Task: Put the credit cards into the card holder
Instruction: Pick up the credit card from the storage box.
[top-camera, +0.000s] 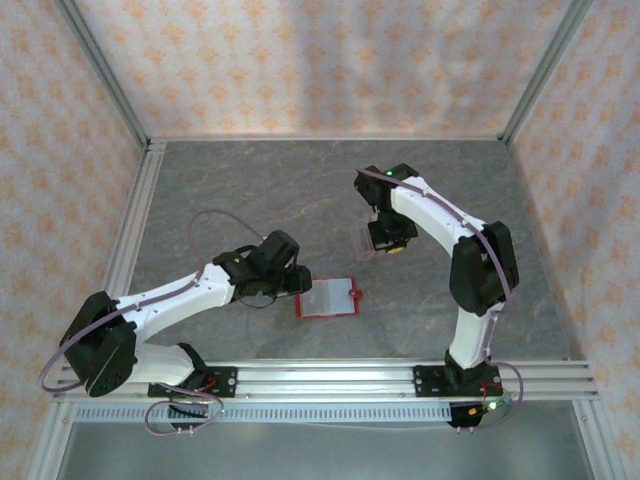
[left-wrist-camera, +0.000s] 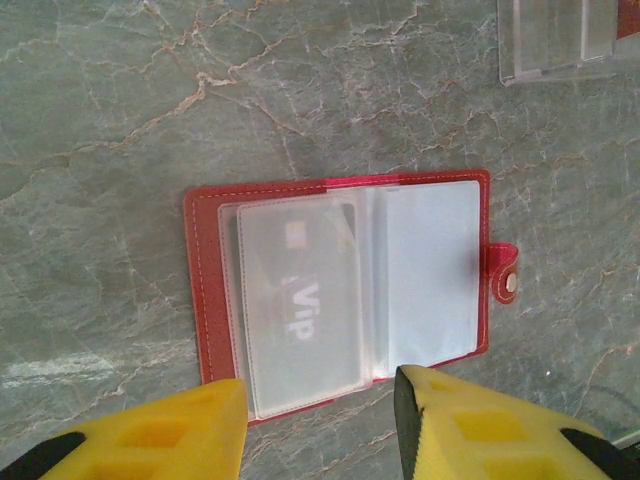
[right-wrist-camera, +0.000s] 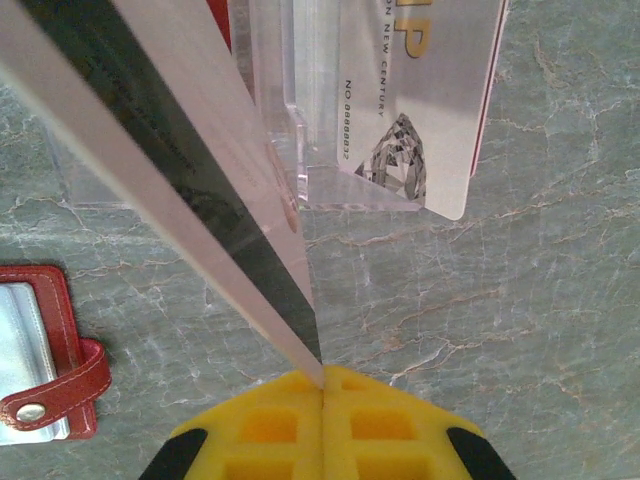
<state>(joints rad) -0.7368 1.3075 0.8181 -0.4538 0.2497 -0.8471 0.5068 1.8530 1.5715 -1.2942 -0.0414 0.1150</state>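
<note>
From the top external camera, the card holder (top-camera: 326, 298) lies open and flat on the grey marbled table (top-camera: 250, 190), just below the frame's centre, its red snap tab (top-camera: 356, 293) pointing right. The left gripper (top-camera: 297, 283) sits at the holder's left edge; from here I cannot tell how its fingers stand. The right gripper (top-camera: 388, 240) hangs right of centre over a clear plastic rack (top-camera: 362, 240), well apart from the holder. In the left wrist view the card holder (left-wrist-camera: 205, 290) lies in the middle, with pale sleeves (left-wrist-camera: 430, 270) spread over the red cover. A VIP credit card (left-wrist-camera: 300, 300) rests inside the left sleeve. The left gripper (left-wrist-camera: 320, 405) has its yellow fingers (left-wrist-camera: 180, 435) apart at the bottom edge; the holder's near edge shows in the gap and nothing is clamped. The rack (left-wrist-camera: 560, 45) shows at upper right. In the right wrist view the right gripper (right-wrist-camera: 322, 385) at bottom centre has its yellow fingers (right-wrist-camera: 390, 430) pressed together on a held credit card (right-wrist-camera: 210, 200). This card is seen edge-on and runs to the upper left, its dark stripe showing. At top centre a diamond-printed credit card (right-wrist-camera: 430, 100) lies face up on the rack. The holder's corner (right-wrist-camera: 60, 300) and snap tab (right-wrist-camera: 50, 395) lie at lower left.
</note>
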